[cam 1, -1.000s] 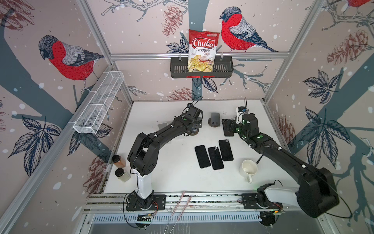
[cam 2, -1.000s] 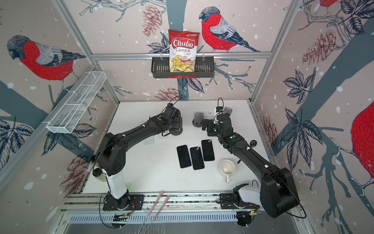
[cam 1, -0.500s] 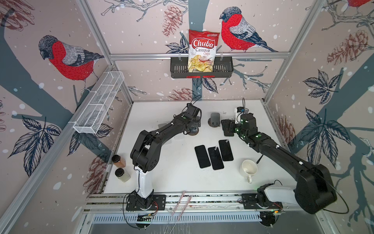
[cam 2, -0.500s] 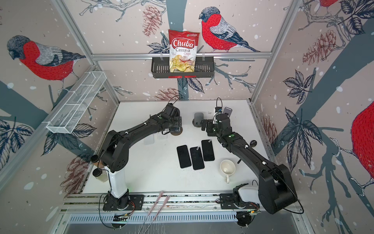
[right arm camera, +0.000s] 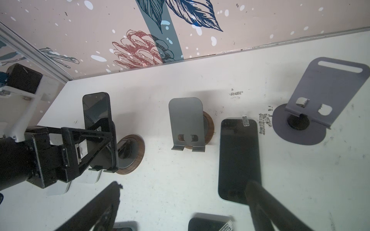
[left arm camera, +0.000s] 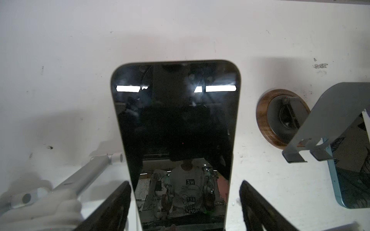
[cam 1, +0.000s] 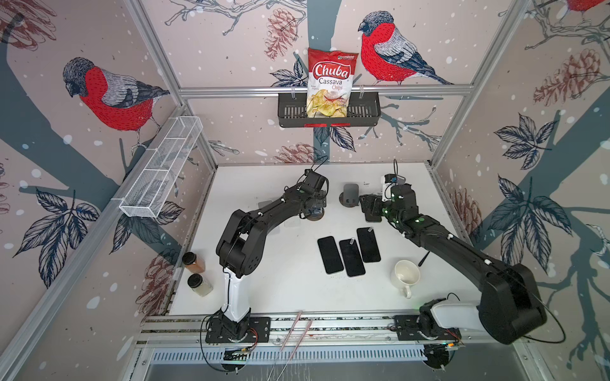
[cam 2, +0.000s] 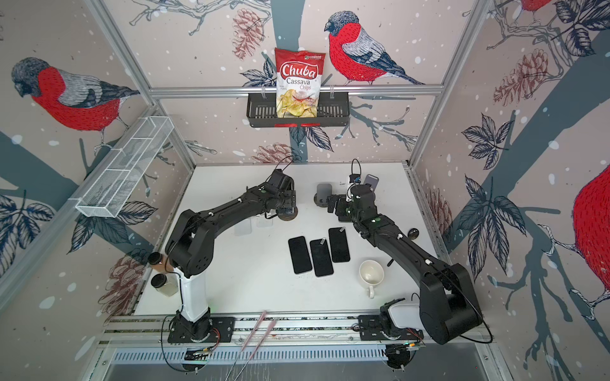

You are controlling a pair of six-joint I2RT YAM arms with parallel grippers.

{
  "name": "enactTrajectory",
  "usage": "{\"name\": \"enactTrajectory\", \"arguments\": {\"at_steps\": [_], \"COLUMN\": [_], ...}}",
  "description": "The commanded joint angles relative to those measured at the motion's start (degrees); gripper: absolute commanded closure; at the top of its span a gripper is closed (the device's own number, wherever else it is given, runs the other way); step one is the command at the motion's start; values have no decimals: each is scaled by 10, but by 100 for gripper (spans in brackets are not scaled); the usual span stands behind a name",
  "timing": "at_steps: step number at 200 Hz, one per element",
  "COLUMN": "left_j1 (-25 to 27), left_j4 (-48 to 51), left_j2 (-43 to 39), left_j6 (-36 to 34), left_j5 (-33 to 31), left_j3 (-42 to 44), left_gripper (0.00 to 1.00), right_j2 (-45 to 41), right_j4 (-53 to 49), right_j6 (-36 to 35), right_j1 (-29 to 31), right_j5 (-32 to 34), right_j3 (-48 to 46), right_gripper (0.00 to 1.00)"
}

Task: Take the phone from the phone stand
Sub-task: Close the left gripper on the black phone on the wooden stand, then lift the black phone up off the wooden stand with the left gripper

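Jaws of the left gripper (left arm camera: 185, 202) are set on either side of the phone (left arm camera: 176, 128); one finger (left arm camera: 112, 204) is seen touching its edge, while a gap is left at the other, so a grip cannot yet be called. The phone is stood upright on the stand (right arm camera: 128, 154), leaning on its backplate, with its foot in the stand's hooks. The step in hand is judged to be the grasp. Next, the jaws must be closed on both edges, then the phone lifted up out of the hooks, away from the stand. The right gripper (right arm camera: 180, 204) is held wide open and empty, well to the side of the stand, above a flat phone (right arm camera: 238, 158).
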State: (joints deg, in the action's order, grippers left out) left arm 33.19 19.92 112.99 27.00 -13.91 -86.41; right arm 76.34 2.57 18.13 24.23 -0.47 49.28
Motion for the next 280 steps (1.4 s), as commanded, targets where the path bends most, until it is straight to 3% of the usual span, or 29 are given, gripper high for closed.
{"name": "enactTrajectory", "arguments": {"at_steps": [1,71,153,280], "left_j1": [-1,-1,-1,-1], "left_j4": [0,4,5,-19], "left_j2": [6,13,12,-45], "left_j6": [1,7,11,-16], "left_j5": [2,4,5,13], "left_j3": [-5,-4,3,25], "left_gripper": [17,22,34,37], "right_j2": [1,1,-3,-2], "right_j4": [13,13,11,13], "right_j6": [1,1,1,2], "right_j1": [0,0,0,1], "right_j5": [-6,-6,-4,-7], "right_j3": [4,4,2,1], "right_gripper": [1,1,1,1]}}
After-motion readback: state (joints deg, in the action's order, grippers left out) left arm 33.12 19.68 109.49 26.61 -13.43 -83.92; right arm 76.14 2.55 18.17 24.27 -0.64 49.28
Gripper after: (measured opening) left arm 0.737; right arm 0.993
